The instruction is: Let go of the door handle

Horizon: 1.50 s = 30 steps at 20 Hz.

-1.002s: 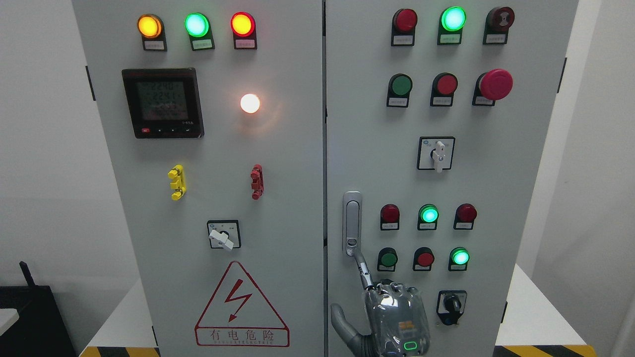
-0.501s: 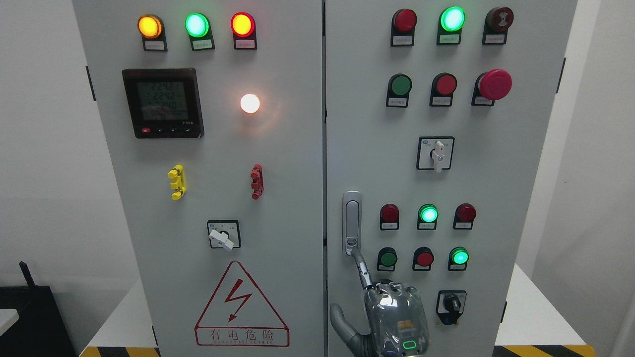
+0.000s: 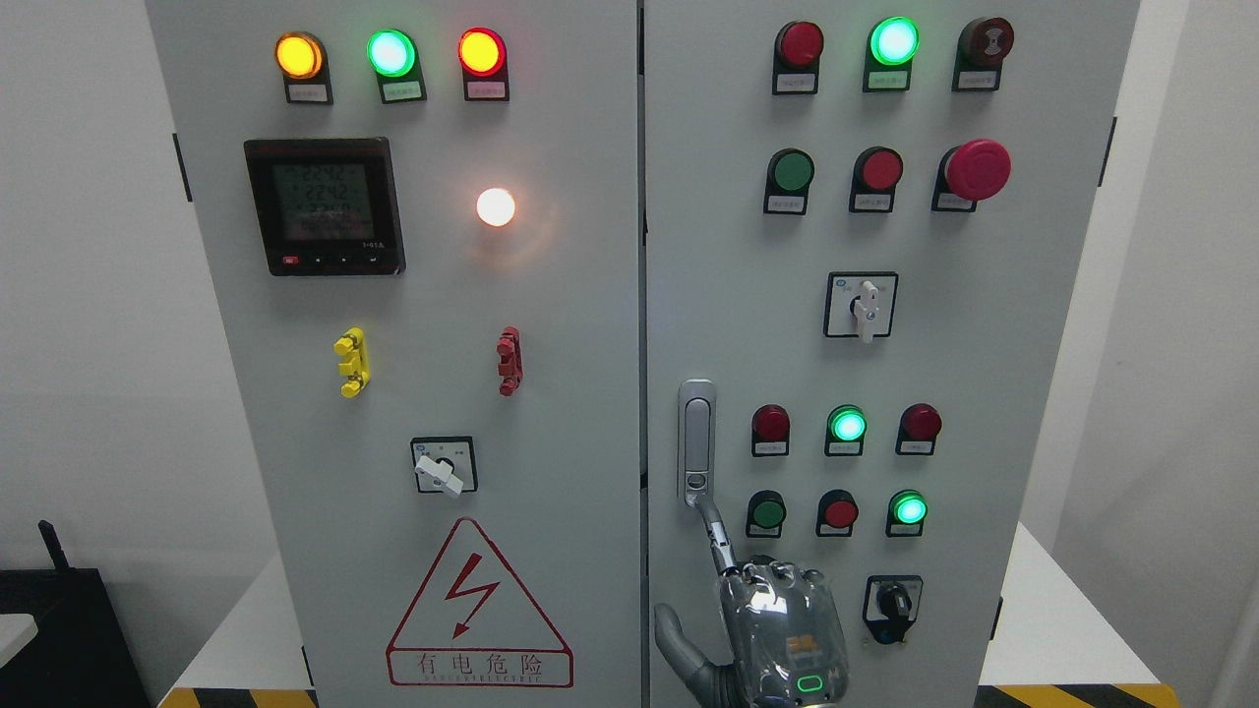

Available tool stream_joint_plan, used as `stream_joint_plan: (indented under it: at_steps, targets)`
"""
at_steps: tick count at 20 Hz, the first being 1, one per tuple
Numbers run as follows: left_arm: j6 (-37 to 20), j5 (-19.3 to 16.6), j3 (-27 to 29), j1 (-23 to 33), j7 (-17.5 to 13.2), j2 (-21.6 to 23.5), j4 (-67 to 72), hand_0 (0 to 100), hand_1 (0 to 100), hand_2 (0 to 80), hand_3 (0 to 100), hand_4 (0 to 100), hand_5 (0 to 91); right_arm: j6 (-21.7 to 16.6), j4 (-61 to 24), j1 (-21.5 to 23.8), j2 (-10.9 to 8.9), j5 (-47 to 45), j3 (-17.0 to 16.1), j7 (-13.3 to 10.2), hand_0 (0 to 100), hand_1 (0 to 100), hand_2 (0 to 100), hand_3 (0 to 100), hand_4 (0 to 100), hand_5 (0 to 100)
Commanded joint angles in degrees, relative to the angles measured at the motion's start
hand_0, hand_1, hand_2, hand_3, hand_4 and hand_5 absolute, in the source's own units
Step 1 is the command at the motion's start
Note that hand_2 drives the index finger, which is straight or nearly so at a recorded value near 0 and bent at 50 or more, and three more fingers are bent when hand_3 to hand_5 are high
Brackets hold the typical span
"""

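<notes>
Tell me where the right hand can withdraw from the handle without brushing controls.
Free: the bare strip below the handle, between door seam and right hand, and the panel above the handle. Crowded right of the hand: red pushbutton, black selector.

Buttons (image 3: 766,512) crowd right of door handle (image 3: 696,442)

We count two cabinet doors (image 3: 551,590), one door handle (image 3: 696,442), three switch knobs (image 3: 861,307), one screen (image 3: 325,206), one hand (image 3: 777,629).
</notes>
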Motion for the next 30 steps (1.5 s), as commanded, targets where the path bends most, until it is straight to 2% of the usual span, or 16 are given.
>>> stream_joint_plan:
  at_steps: [1, 30]
  targets:
    - [0.0, 0.0, 0.6, 0.0, 0.0, 0.0, 1.0, 12, 39, 0.0, 0, 0, 0.0, 0.1, 0.9, 0.0, 0.0, -0.1, -0.1, 0.4, 38, 19, 0, 97, 88, 95]
    - [0.0, 0.0, 0.6, 0.0, 0.0, 0.0, 1.0, 12, 39, 0.0, 0, 0, 0.0, 0.3, 2.1, 0.1, 0.0, -0.3, -0.2, 0.3, 38, 19, 0, 98, 88, 95]
